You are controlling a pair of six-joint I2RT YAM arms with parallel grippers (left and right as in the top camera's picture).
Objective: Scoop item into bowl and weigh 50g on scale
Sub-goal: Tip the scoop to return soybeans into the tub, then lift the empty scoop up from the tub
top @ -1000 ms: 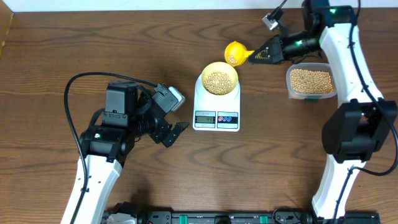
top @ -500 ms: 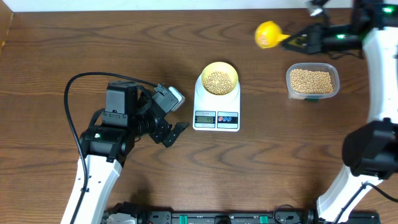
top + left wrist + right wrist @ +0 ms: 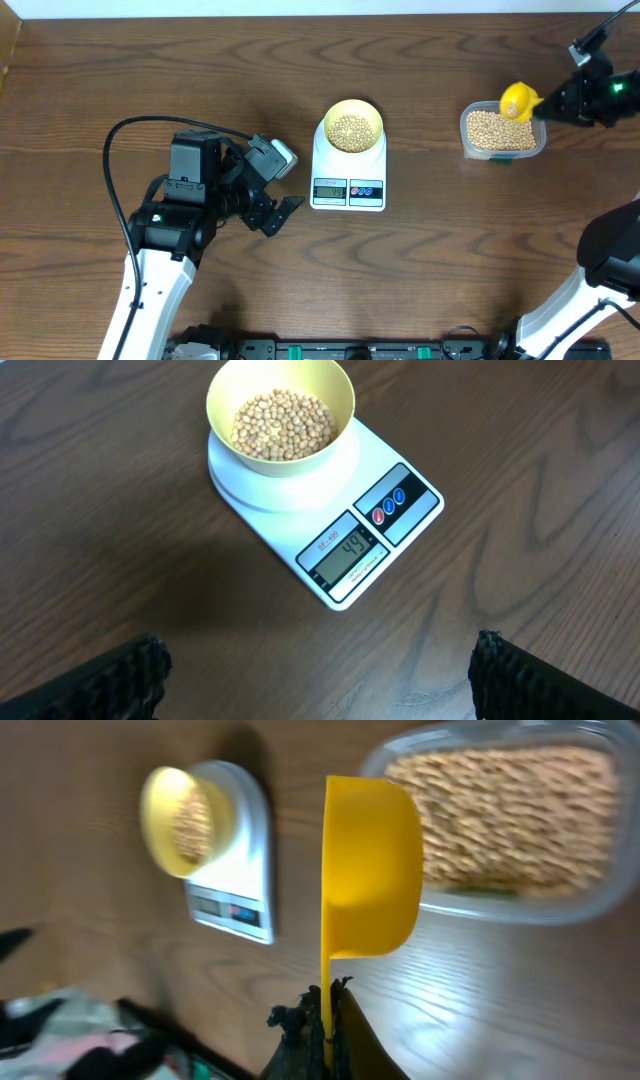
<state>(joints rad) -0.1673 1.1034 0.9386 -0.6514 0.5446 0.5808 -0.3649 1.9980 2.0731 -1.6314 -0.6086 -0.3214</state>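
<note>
Bowl (image 3: pixel 353 128) sits on the scale (image 3: pixel 348 200) platform, abt mid-desk (image 3: pixel 150 80), w/ a mound of beans (image 3: pixel 351 131) inside. Scale's display is on its near side, red & blue buttons just right of it. Left wrist view reads what looks like 49, though the digits are small, so not 100% sure. Clear tub (image 3: pixel 503 132) w/ more beans stands well right of the scale, not touching it. R gripper (image 3: pixel 318 1020) is clamped tight on the handle of a yellow scoop (image 3: pixel 370 880). Scoop hangs over the tub's far-right edge, turned on its side; can't tell if anything's in it. L gripper (image 3: pixel 318 682) hovers left & near of the scale, aimed at it. Its fingers (image 3: pixel 100 680) are wide apart, nothing betw them.
</note>
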